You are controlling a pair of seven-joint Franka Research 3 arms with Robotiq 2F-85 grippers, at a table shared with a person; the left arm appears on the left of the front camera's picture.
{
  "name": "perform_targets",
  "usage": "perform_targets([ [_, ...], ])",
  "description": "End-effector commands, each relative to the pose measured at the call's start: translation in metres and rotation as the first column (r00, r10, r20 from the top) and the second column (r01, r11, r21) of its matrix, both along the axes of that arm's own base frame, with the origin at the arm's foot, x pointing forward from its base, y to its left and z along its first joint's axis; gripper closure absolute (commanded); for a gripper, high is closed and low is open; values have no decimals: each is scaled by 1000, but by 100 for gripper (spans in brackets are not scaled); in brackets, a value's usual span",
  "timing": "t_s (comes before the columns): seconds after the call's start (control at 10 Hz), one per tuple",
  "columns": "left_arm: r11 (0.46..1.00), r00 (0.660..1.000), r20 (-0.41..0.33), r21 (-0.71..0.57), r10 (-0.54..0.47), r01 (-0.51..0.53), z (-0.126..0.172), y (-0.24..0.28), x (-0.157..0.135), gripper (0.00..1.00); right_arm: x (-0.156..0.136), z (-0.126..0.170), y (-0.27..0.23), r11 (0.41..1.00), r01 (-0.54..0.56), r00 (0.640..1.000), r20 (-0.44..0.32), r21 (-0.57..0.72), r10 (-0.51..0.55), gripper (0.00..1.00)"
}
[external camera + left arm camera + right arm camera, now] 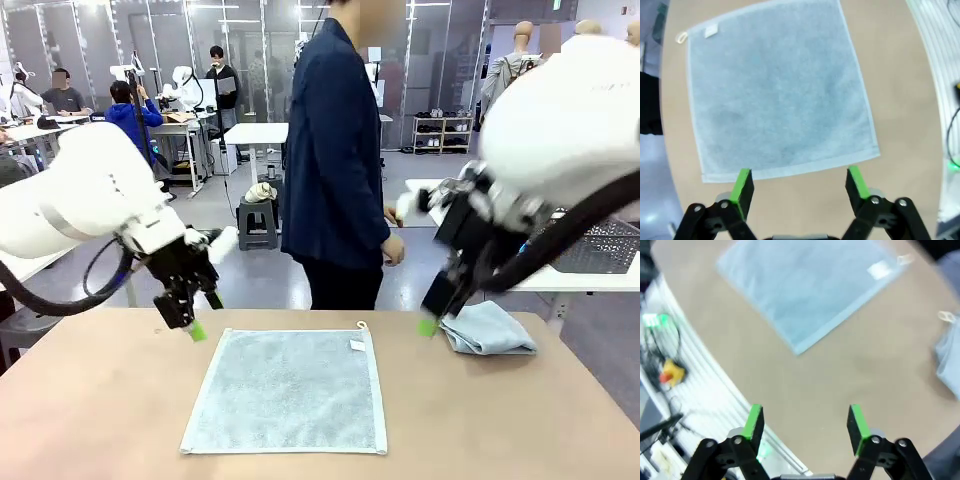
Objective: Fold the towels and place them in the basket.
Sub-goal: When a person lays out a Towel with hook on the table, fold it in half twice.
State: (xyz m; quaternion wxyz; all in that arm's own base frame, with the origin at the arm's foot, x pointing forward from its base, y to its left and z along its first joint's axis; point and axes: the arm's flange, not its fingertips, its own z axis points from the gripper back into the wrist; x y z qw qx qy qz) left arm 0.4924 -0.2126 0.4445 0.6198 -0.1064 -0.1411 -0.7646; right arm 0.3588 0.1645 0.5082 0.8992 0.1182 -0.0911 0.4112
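Front view: 1 towel (285,390) lies spread flat, unfolded, mid-worktop (100,420); a 2nd towel (490,330) sits bunched at right. Neither is in the basket (600,247) beyond. Both the left tool (202,318) and right tool (432,318) hover released, empty.

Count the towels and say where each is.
2. A flat towel lies spread at the table's middle; a bunched towel sits far right. Others may be hidden.

The front camera sits low at six o'clock, facing twelve across the counter (100,420). Both wrist cameras look down from close above. All three share the flat towel (290,390).
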Motion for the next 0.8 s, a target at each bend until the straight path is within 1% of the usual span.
perform_targets([
  [0.0,991,999,22,123,47,-49,-1,-3,-5,7,5,-35,0,989,-128,991,16,-73,130,17],
  [0.2,982,996,46,172,76,-82,0,-4,-14,7,-2,-58,11,973,-204,979,-1,-105,205,17],
  [0.3,978,995,68,186,79,-90,0,-4,-16,7,1,-63,15,974,-203,979,4,-102,205,17],
  [0.4,989,999,22,141,35,-38,-2,-8,-8,7,-8,-58,15,981,-172,985,-38,-93,169,17],
  [0.7,989,999,22,141,35,-38,-2,-8,-8,7,-8,-58,15,981,-172,985,-38,-93,169,17],
])
